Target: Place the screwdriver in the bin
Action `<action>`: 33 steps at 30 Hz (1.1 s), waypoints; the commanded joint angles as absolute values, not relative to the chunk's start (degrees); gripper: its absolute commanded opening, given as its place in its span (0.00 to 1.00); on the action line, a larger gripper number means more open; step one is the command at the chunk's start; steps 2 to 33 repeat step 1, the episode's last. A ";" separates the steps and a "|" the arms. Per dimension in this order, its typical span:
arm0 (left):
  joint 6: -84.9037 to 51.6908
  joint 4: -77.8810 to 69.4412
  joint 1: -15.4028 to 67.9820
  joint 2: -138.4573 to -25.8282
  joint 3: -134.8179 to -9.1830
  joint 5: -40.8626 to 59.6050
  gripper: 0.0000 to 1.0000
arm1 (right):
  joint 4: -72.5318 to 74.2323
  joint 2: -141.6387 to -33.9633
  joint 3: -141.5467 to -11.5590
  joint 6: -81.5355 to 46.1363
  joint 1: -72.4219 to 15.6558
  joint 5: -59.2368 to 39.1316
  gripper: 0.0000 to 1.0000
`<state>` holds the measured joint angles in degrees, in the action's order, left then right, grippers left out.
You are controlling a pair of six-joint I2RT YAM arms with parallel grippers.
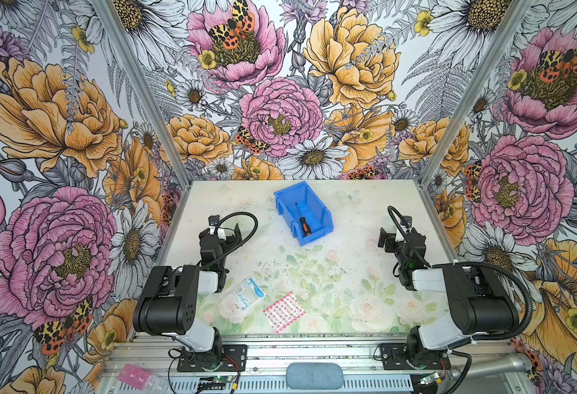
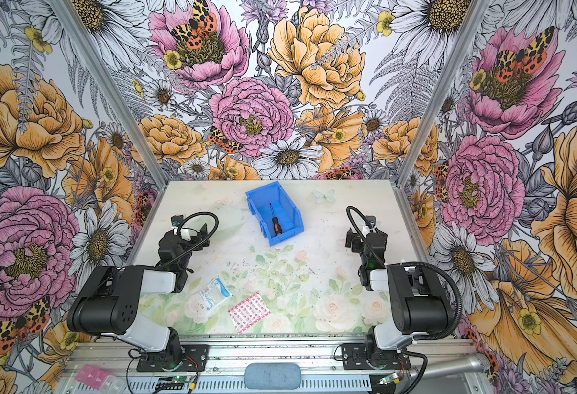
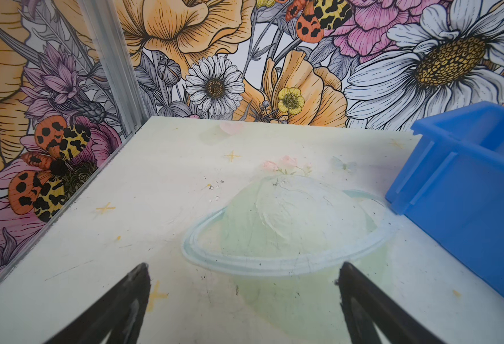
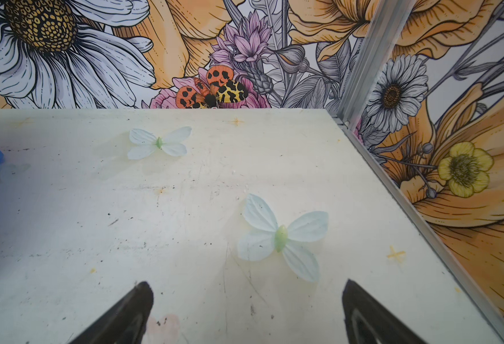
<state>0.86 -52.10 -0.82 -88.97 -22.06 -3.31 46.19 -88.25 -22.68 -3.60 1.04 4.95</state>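
Observation:
The blue bin (image 1: pixel 318 208) (image 2: pixel 289 210) stands at the back middle of the table, in both top views. Inside it the screwdriver (image 1: pixel 302 221) (image 2: pixel 275 222) lies flat, orange-ended handle toward the low front lip and shaft tip toward the back wall. My left gripper (image 1: pixel 225 225) (image 2: pixel 191 225) hovers open to the left of the bin, apart from it. In the left wrist view its jaws (image 3: pixel 244 268) stand wide over bare table, with the bin (image 3: pixel 468 184) off to one side. My right gripper (image 1: pixel 394 227) (image 4: pixel 247 284) is open and empty to the right of the bin.
A white gauze packet (image 1: pixel 244 295) and a pink-and-white sheet of plasters (image 1: pixel 284 312) lie near the table's front edge between the arm bases. A pink pill box (image 1: pixel 133 375) sits on the front rail. Flowered walls close the table on three sides.

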 commanded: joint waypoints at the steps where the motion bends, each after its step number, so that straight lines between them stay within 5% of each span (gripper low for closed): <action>1: 0.37 -53.00 -1.44 -88.77 -21.95 -1.47 0.99 | 49.44 -87.81 -22.46 -4.44 0.79 6.00 0.99; 33: 0.37 -53.00 -1.44 -88.77 -21.95 -1.47 0.99 | 49.44 -87.81 -22.46 -4.44 0.79 6.00 0.99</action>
